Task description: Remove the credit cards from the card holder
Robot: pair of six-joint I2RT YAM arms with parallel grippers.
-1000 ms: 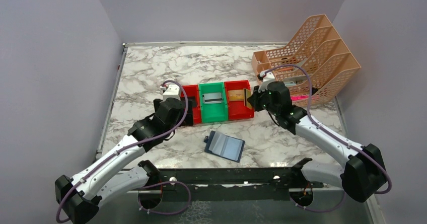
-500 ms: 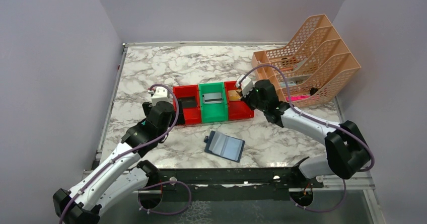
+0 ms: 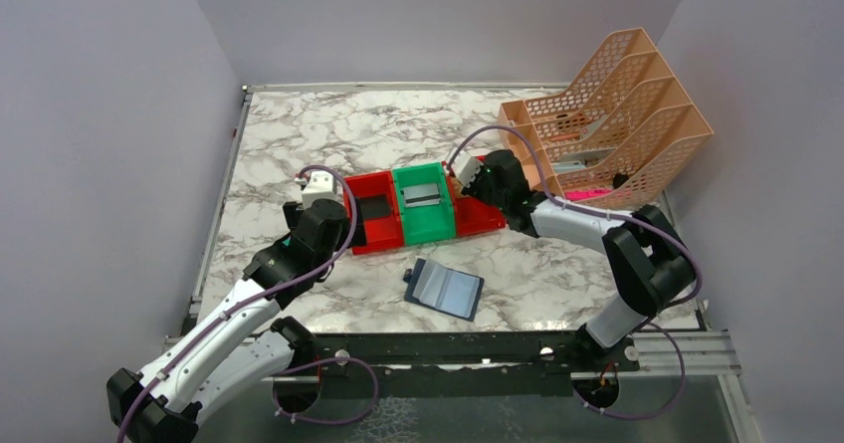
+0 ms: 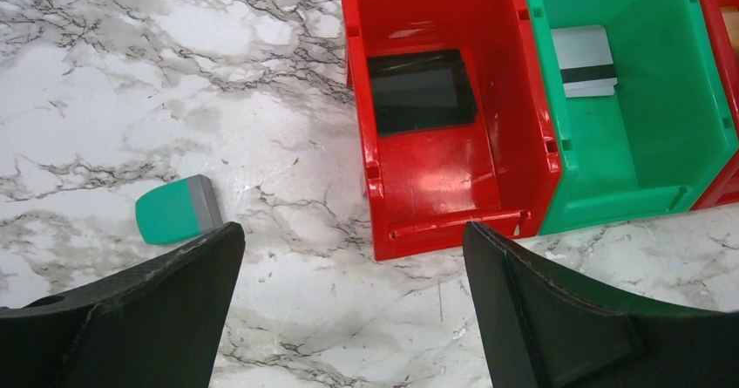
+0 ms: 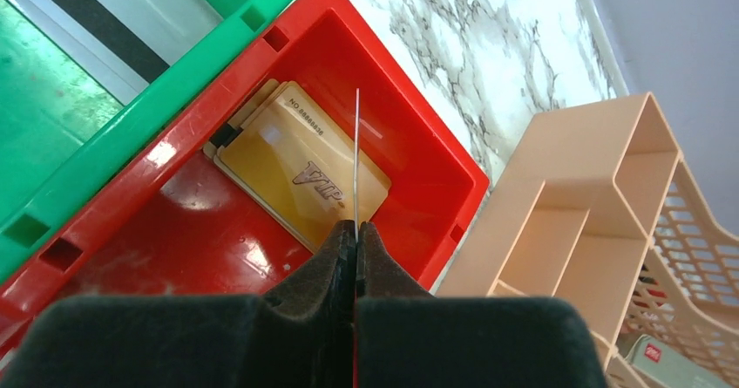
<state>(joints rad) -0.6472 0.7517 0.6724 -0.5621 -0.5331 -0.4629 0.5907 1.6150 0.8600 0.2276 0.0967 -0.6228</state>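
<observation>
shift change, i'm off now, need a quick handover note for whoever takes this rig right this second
Left end effector: open, holding nothing, by the left red bin.
Right end effector: shut on a thin card seen edge-on, colour unclear, over the right red bin.
Things: black card in the left red bin, silver card in the green bin, gold card in the right red bin. Card holder lies open on the table.
Done: those three cards are out.
Left: probably release the held card, then check the holder's pockets.
</observation>
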